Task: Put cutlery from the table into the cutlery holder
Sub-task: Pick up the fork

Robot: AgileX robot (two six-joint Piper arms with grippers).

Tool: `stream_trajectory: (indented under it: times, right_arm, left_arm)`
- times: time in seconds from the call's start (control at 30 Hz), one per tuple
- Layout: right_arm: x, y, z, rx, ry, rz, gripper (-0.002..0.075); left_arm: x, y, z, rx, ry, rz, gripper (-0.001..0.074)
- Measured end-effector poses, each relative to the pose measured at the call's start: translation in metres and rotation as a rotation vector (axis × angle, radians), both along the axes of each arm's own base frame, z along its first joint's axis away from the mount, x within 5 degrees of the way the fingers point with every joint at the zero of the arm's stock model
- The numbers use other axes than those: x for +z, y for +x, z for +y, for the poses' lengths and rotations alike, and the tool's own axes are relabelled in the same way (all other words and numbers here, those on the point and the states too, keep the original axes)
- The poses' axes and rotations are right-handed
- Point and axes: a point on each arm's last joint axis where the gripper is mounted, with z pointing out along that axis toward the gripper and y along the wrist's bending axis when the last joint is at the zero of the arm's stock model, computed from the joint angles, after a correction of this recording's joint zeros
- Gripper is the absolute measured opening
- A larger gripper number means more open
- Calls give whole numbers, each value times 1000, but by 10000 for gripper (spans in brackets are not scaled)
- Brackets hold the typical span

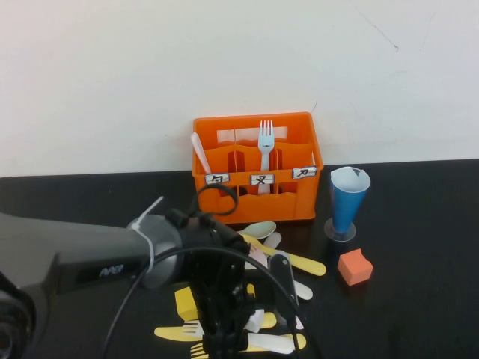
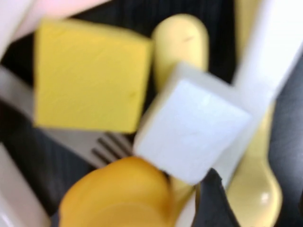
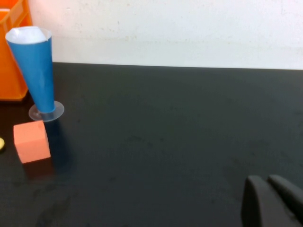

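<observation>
The left hand (image 1: pixel 239 318) is hanging low over the heap of pastel plastic cutlery (image 1: pixel 281 258) at the near middle of the matte black bench (image 1: pixel 419 299). Its fingers are partly open and holding nothing, apparently so they can straddle one piece. Its wrist camera is looking straight down at a yellow cube (image 2: pixel 90 75), a white cube (image 2: pixel 191 127) and a white fork's tines (image 2: pixel 106 149) among yellow handles. Behind the heap, the bright orange plastic crate with dividers (image 1: pixel 258 168) is already holding a white fork (image 1: pixel 265 142) and a pale spoon (image 1: pixel 200 153) upright. Further right, a blue cone-shaped cup (image 1: pixel 348 198) and an orange cube (image 1: pixel 354 267) are standing clear. The right hand (image 3: pixel 274 201) is resting closed and empty, well apart, probably parked.
</observation>
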Motion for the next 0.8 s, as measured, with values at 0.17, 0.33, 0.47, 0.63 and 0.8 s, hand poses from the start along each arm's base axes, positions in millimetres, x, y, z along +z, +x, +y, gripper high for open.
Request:
stream_trajectory:
  times: [0.17,0.33,0.47,0.63,0.8]
  right_arm:
    - [0,0,0,0,0,0,-3]
    - [0,0,0,0,0,0,-3]
    - [0,0,0,0,0,0,-3]
    - [0,0,0,0,0,0,-3]
    - [0,0,0,0,0,0,-3]
  left_arm:
    - [-4,4,3,0,3,-5,353]
    - [-7,3,2,-68,5,0,299]
    - [-7,3,1,-108,-2,-4,260]
    - [-6,5,-2,-107,-31,-25,246]
    - [-6,7,-4,-118,-50,-48,242]
